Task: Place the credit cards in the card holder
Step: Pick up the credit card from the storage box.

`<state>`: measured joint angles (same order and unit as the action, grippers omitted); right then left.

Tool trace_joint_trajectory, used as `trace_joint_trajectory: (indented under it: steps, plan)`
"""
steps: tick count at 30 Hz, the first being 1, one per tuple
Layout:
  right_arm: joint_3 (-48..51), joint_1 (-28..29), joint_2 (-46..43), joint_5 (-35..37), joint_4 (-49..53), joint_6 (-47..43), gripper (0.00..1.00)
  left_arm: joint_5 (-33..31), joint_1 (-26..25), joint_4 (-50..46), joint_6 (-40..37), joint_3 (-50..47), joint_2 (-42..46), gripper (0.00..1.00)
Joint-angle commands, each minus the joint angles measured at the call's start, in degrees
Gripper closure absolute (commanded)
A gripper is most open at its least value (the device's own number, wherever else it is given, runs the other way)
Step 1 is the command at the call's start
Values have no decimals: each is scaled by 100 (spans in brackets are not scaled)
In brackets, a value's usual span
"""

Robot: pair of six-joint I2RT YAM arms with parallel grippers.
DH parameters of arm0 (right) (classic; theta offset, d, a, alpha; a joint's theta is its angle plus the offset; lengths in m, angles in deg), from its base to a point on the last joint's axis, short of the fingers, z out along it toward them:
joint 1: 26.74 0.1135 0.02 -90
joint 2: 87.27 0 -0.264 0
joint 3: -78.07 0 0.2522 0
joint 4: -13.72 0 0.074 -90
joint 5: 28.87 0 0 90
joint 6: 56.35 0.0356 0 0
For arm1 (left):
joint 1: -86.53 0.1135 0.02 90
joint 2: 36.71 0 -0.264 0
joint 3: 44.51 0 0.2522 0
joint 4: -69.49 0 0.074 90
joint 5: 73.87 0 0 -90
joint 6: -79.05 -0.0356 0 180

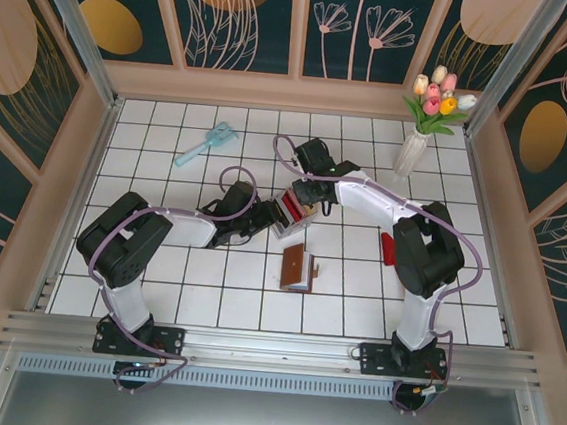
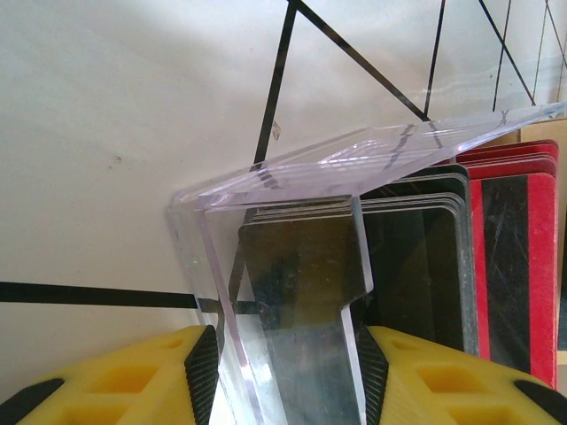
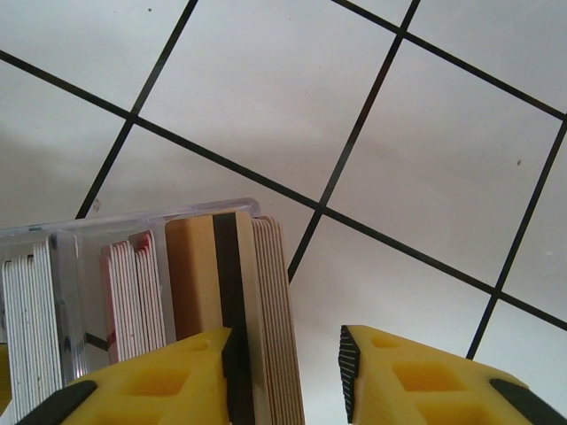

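Several credit cards (image 3: 266, 301) stand on edge in a clear tray (image 3: 133, 217), sorted by colour: tan at the end, then reddish, then pale grey. The tray sits in the middle of the table (image 1: 156, 281), between the two grippers. The card holder (image 1: 296, 267) lies apart from it, on the tiles just nearer the arm bases.

The right gripper (image 3: 285, 372) straddles the tan stack with its jaws partly apart. One pad lies against the stack's face, and bare tile shows between the cards and the other pad, so nothing is clamped. The left gripper (image 2: 283, 372) is closed on the tray's other end, pads pressed to the clear walls. Black and red cards show through the plastic there.

Farther out, a pale blue brush (image 1: 207, 145) lies toward the back left. A white vase (image 1: 411, 149) of tulips (image 1: 437, 95) stands at the back right. A red thing (image 1: 386, 249) is half hidden by the right arm (image 1: 425, 251), and I cannot tell what it is. From above, the wrists cover only the edges of the tray.
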<state>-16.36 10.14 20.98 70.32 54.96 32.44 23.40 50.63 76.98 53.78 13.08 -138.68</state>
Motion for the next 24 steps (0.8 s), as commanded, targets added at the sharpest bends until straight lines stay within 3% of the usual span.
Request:
trace_joint_trajectory:
  steps: [1,5,7,21,24]
  plan:
    - [-205,-55,-159,354,247,-94,63,-49,21,-185,-34,-121,-129,52]
    - [-204,-54,-175,312,241,-81,67,-49,16,-194,-31,-121,-130,52]
    - [-196,-55,-186,294,234,-90,74,-40,19,-195,-37,-121,-134,52]
    - [-288,-54,-314,59,282,-32,86,-47,19,-250,-57,-87,-124,52]
    - [-306,-55,-476,-263,301,34,95,-50,19,-259,-57,-81,-103,52]
